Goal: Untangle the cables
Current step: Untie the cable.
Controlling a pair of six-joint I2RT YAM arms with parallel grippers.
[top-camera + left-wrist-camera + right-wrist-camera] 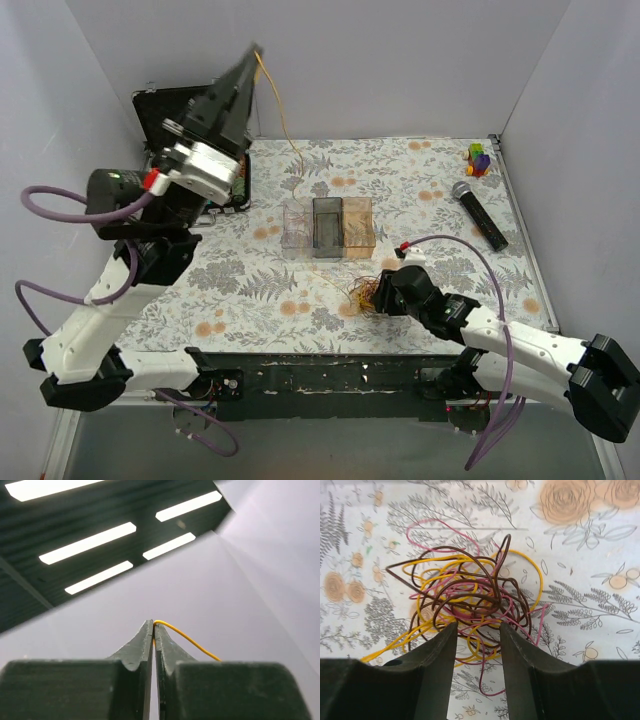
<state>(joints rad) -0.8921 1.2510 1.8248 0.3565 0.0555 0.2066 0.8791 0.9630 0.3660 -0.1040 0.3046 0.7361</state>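
**Pulled wire could drag the whole knot**

The left pincer [250, 55] is raised high over the far left of the bench [430, 190] and is shut tight on the end of one yellow wire [283, 120]. That wire runs down past the box [328, 228] to the cables [362, 293], a loose knot of yellow, pink and brown strands lying near the bench's front edge. The right pincer [478, 627] sits low at the knot. Its jaws stand apart with several strands in the gap, and nothing is clamped.

With nothing pinning the knot, more pull on the wire would probably lift or drag the whole bundle and cinch its loops tighter instead of freeing one strand. The left grip is only at the fingertips, so a snag could pull the thin wire out. The wire may also catch on the box. If the right pincer closes where it is, it may trap yellow loops too, perhaps the very wire being pulled.
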